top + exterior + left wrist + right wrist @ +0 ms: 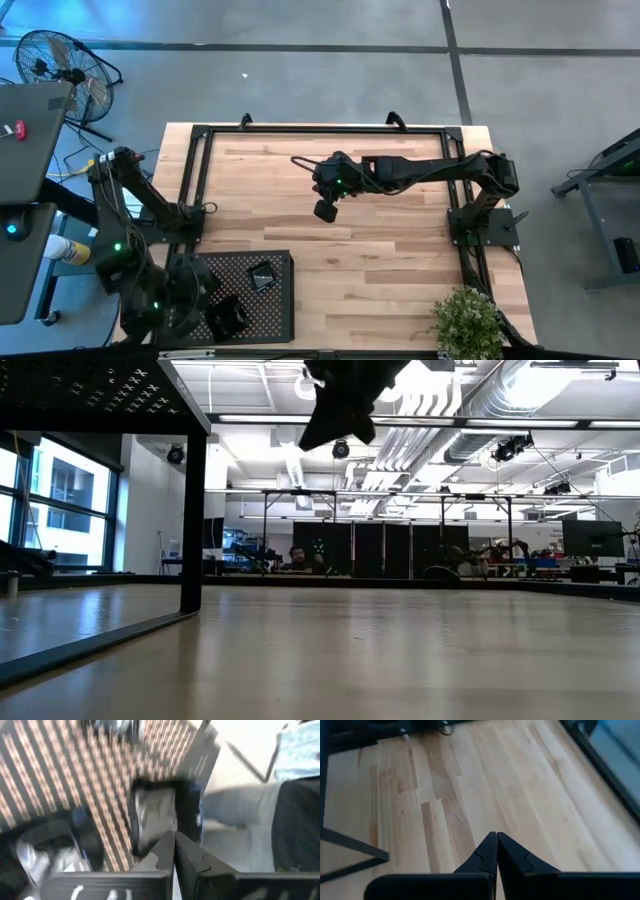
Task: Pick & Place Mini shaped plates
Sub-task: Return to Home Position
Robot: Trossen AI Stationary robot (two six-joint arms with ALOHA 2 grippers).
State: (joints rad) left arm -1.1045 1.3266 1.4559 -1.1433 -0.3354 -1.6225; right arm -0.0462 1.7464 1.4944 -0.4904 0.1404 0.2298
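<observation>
A black perforated tray [240, 295] stands raised on legs at the table's near left corner. One small glossy black plate [262, 277] lies on it toward its far right part. In the left wrist view a plate [155, 812] lies on the tray just beyond my left gripper [175, 840]. That gripper is shut with nothing between its fingertips, and the picture is blurred. My left arm [165, 300] hangs over the tray's left end. My right gripper [325, 210] hovers shut and empty over the bare wood at the table's middle [496, 837].
A black metal frame [200, 180] runs along the table's left, far and right edges. A potted plant [468, 322] stands at the near right corner. Bare wooden boards [380, 260] lie between the tray and the plant. The tray's leg [193, 520] stands on the table.
</observation>
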